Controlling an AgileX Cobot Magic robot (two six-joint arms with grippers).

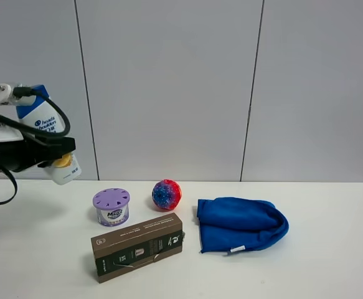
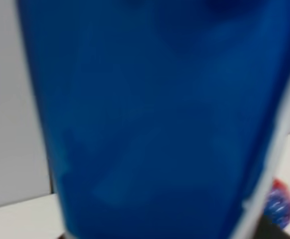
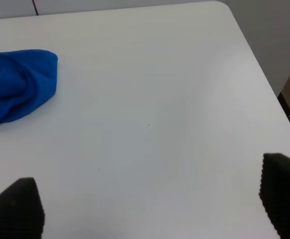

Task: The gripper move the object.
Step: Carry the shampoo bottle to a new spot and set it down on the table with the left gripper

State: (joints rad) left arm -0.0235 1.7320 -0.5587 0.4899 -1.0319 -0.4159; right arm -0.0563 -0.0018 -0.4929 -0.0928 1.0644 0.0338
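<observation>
Shampoo bottle point(image 1: 42, 118) clamped in left gripper point(image 1: 58, 148), above table point(image 1: 306, 268).

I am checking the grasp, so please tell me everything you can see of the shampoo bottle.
The shampoo bottle is white plastic with a blue top, blue lettering and a yellow graphic. It is tilted in the air, clear of the table, clamped between the fingers of the left gripper; a black cable crosses it.

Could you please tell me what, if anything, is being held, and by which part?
The left tool grips the shampoo bottle across its mid-body; the right tool is open and empty.
</observation>
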